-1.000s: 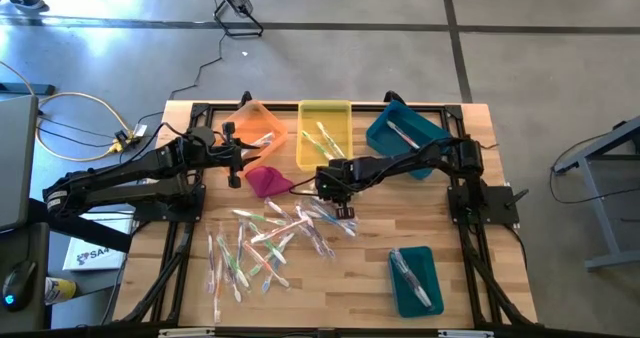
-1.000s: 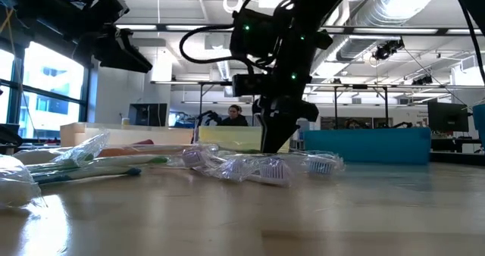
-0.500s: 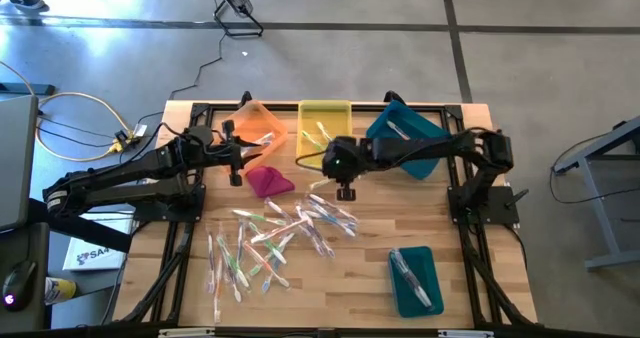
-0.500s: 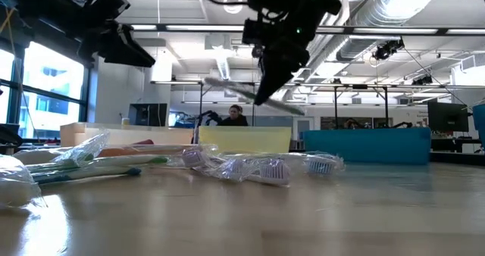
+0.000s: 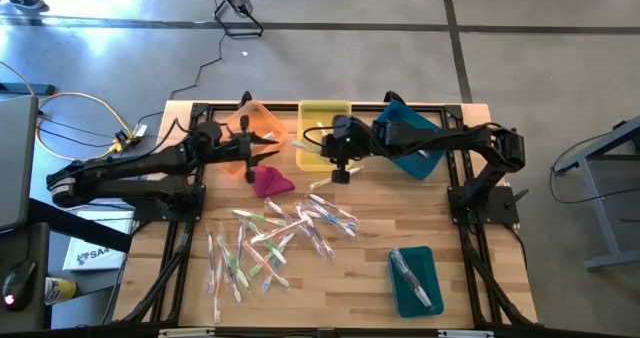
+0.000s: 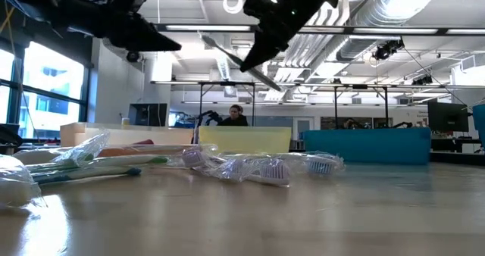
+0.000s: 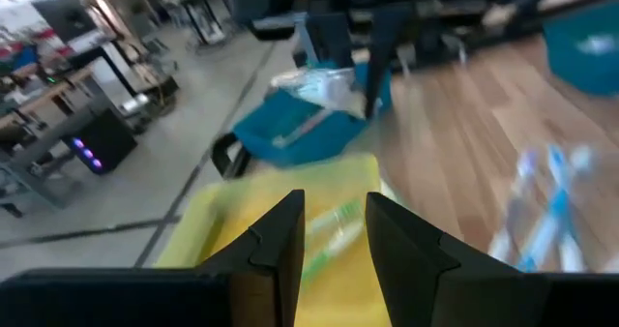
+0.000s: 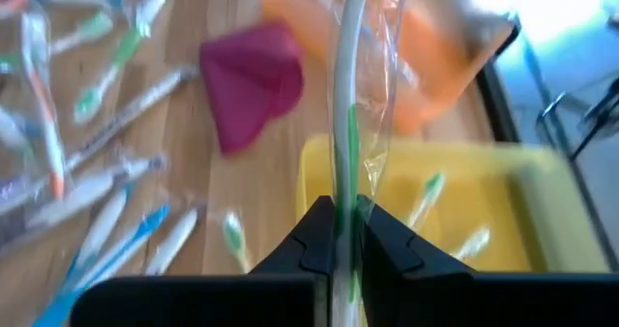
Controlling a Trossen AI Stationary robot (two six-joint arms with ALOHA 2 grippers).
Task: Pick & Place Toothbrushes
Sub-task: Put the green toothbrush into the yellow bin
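The right gripper [image 5: 341, 168] is pinched tight on one wrapped toothbrush [image 8: 346, 124], a thin white stick with a bit of green inside a clear wrapper. In the high view it sits just above the middle of the picture, over the near edge of the yellow bin [image 5: 325, 118]. In the low view the same brush hangs high in the air, tilted, near the top middle.

More brushes lie inside the yellow bin. A big pile of toothbrushes [image 5: 270, 240] in white, green, pink and blue is spread on the wooden table [image 5: 350, 268], low and left of the middle.

A magenta cloth lump [image 5: 268, 181] sits between the pile and the orange bin [image 5: 262, 123]. A teal bin [image 5: 400, 138] is to the right of the yellow one, partly hidden by the right arm. Another teal bin [image 5: 415, 280] sits at the lower right.

The left gripper [image 5: 247, 154] is by the orange bin, its fingers a little apart with nothing between them
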